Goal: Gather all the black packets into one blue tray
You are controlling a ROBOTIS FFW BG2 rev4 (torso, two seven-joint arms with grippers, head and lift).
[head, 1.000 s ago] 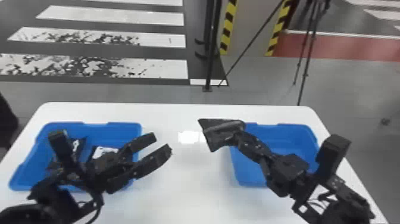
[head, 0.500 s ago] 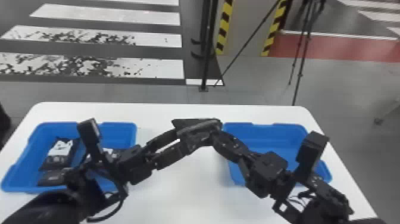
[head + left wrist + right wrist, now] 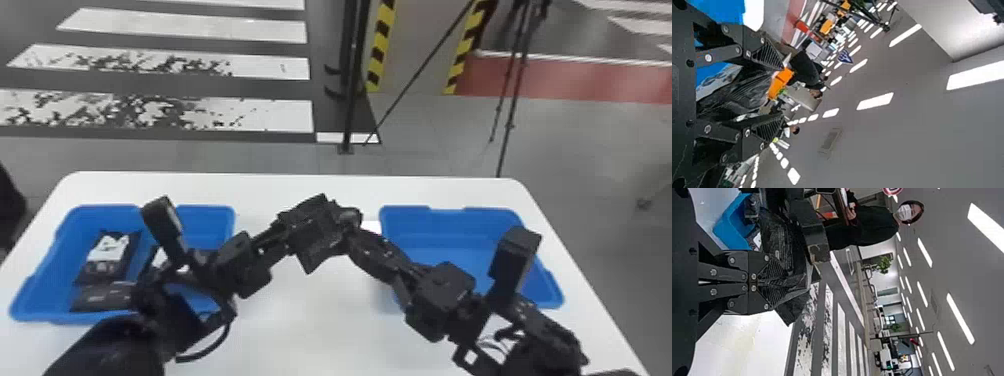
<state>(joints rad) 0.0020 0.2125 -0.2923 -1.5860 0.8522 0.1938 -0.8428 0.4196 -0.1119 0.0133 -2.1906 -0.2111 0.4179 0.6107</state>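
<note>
Above the middle of the table, a black packet (image 3: 311, 235) is held by my right gripper (image 3: 351, 222), whose fingers are pinched together on it in the right wrist view (image 3: 774, 283). Reaching the packet's other side is my left gripper (image 3: 286, 234); in the left wrist view its fingertips (image 3: 774, 94) stand apart with the packet (image 3: 736, 92) between them. The left blue tray (image 3: 42, 295) holds several black packets, one (image 3: 107, 257) with a white patch and another (image 3: 102, 296) near the front wall. The left arm partly covers that tray.
A second blue tray (image 3: 445, 220) stands at the right, with the right arm crossing its front part. Both trays rest on a white table (image 3: 310, 320). Beyond the far edge, a black stand pole (image 3: 352, 100) rises from the floor.
My left gripper has moved right from over the left tray to around the packet. My right gripper, still holding the packet, has shifted slightly left, and the packet's orientation has changed.
</note>
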